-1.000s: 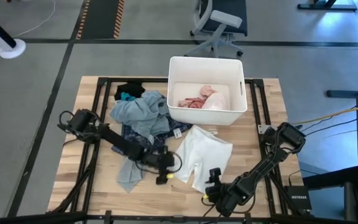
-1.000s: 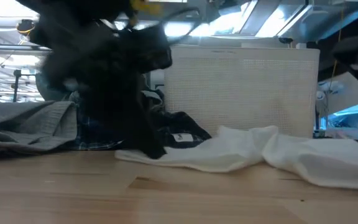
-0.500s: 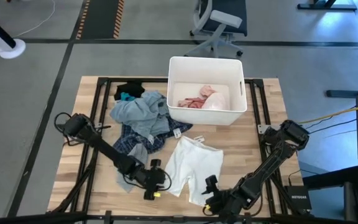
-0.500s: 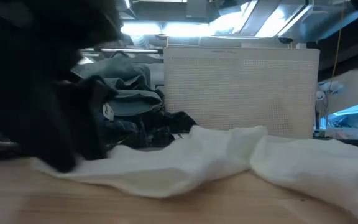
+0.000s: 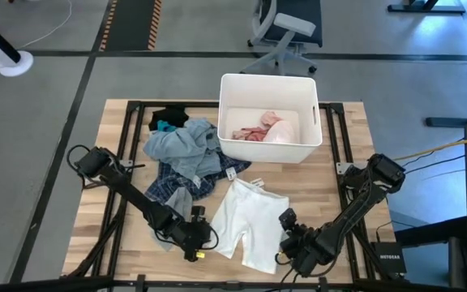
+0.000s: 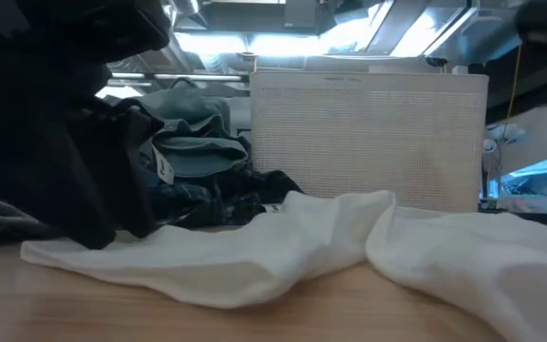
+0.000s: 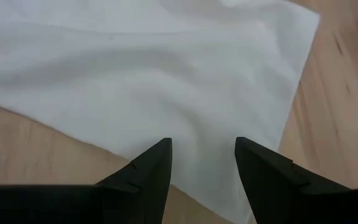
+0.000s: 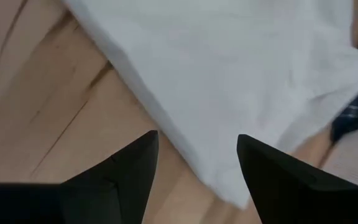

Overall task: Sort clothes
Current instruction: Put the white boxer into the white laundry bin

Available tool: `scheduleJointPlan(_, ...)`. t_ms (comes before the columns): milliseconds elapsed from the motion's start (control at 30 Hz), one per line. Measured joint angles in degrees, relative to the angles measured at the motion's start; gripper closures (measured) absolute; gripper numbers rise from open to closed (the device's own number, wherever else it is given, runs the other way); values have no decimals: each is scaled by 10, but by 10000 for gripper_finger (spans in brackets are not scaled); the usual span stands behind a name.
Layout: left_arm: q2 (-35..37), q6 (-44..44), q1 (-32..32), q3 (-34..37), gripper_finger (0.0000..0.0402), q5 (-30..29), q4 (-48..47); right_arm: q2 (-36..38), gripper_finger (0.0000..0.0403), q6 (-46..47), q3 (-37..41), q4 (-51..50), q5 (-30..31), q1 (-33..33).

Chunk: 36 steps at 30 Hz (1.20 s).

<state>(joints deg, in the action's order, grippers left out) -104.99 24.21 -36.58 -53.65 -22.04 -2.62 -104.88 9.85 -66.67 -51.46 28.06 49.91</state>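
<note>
A white pair of shorts (image 5: 250, 223) lies spread on the wooden table near its front edge; it also shows in the low view (image 6: 283, 252). My left gripper (image 5: 203, 239) is open at the shorts' left leg, its fingers (image 7: 201, 146) standing over the white cloth's edge. My right gripper (image 5: 289, 242) is open at the shorts' right leg edge (image 8: 197, 140). A light blue-grey garment (image 5: 181, 144) lies on a dark blue plaid one (image 5: 173, 182). Black and teal pieces (image 5: 167, 120) lie behind them. A pink garment (image 5: 258, 128) lies in the bin.
The white plastic bin (image 5: 267, 78) stands at the table's far middle, seen as a wall in the low view (image 6: 368, 133). The pile of clothes fills the far left. Bare wood shows at the near left and along the right side (image 5: 339, 203).
The white shorts have slid toward the table's near edge and a little left, and now lie flatter and more spread out. My left gripper has gone toward the near edge and left. My right gripper dipped toward the near edge, then came back a little to the right.
</note>
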Motion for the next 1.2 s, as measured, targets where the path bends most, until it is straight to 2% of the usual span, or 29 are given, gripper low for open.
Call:
scheduleJointPlan(200,1,-1,3,0,229,-2,1,0,177,-57,81,119,6,0)
scheduleJointPlan(433,1,-2,4,-1,229,-18,2,1,221,-121,107,161,35,0)
scheduleJointPlan(600,1,-2,5,-1,229,-22,2,-1,277,-147,109,157,57,-3)
scheduleJointPlan(733,1,-2,5,-1,229,-22,3,-1,347,-148,109,156,41,-5)
scheduleJointPlan(833,2,-2,5,-1,229,-22,3,-1,390,-163,99,144,24,-6)
scheduleJointPlan(1033,2,-6,5,-1,229,-22,3,-1,373,-164,25,81,24,-18)
scheduleJointPlan(1200,2,-7,5,-1,229,-22,3,-1,394,-200,-44,66,24,-64)
